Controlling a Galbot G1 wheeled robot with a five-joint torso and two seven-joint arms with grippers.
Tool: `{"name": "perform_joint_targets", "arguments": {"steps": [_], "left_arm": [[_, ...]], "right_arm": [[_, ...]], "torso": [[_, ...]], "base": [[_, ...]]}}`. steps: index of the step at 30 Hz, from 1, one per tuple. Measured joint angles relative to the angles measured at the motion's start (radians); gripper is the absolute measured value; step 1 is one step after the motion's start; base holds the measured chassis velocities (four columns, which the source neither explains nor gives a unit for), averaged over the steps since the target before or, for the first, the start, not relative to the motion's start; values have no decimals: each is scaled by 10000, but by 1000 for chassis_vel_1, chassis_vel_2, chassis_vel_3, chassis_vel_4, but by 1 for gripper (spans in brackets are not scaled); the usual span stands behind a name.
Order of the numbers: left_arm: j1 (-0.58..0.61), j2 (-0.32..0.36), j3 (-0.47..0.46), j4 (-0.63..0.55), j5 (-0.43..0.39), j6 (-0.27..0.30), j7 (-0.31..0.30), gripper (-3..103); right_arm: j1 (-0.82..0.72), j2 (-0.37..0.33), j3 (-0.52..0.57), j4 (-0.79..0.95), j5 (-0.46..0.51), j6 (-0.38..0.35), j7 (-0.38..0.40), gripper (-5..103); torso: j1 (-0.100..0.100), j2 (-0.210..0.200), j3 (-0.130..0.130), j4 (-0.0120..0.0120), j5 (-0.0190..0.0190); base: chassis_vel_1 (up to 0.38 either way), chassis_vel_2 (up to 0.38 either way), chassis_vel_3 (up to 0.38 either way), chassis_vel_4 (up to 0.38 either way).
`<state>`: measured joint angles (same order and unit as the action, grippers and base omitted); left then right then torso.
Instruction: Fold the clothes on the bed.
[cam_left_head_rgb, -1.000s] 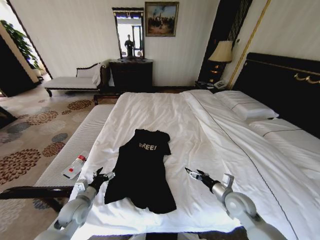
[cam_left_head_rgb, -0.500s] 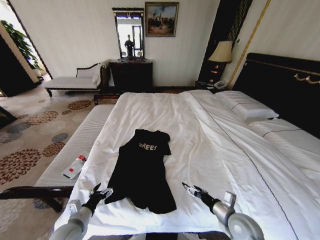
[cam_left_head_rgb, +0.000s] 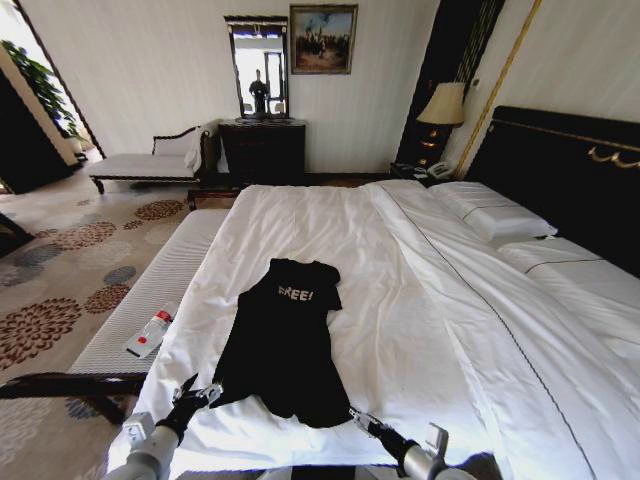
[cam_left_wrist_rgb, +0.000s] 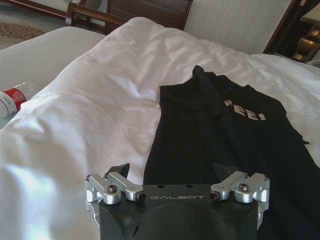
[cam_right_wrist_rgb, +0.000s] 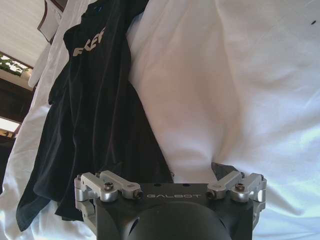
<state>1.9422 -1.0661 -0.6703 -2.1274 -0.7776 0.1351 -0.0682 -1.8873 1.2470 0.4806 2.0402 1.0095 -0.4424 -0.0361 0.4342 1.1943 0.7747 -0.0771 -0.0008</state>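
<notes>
Currently black T-shirt (cam_left_head_rgb: 283, 345) lies flat near foot of bed (cam_left_head_rgb: 400, 290), long axis running away from robot, hem nearest; left gripper (cam_left_head_rgb: 194, 393) and right gripper (cam_left_head_rgb: 362, 420), both spread wide and empty, flank shirt, right one nearer hem.

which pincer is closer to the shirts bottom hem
The right pincer, open, sits right at the black T-shirt's hem corner; the left pincer, also open, hangs just off its side edge.
</notes>
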Motion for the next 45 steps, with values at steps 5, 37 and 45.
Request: {"name": "perform_joint_targets", "arguments": {"steps": [5, 37, 45], "left_arm": [[-19, -29, 31, 28, -1, 23, -15, 96], [515, -214, 471, 862, -1453, 390, -28, 72], [472, -203, 377, 959, -1388, 274, 29, 44]], "right_arm": [[-26, 148, -121, 12, 11, 2, -10, 90], [-25, 503, -246, -240, -289, 159, -90, 0], [26, 569, -219, -349, -363, 213, -99, 0]], "torso": [[-1, 0, 0, 0, -1], [0, 0, 0, 0, 0], [-1, 1, 0, 1, 1]], "base": [[0, 0, 0, 0], [0, 0, 0, 0], [0, 0, 0, 0]]}}
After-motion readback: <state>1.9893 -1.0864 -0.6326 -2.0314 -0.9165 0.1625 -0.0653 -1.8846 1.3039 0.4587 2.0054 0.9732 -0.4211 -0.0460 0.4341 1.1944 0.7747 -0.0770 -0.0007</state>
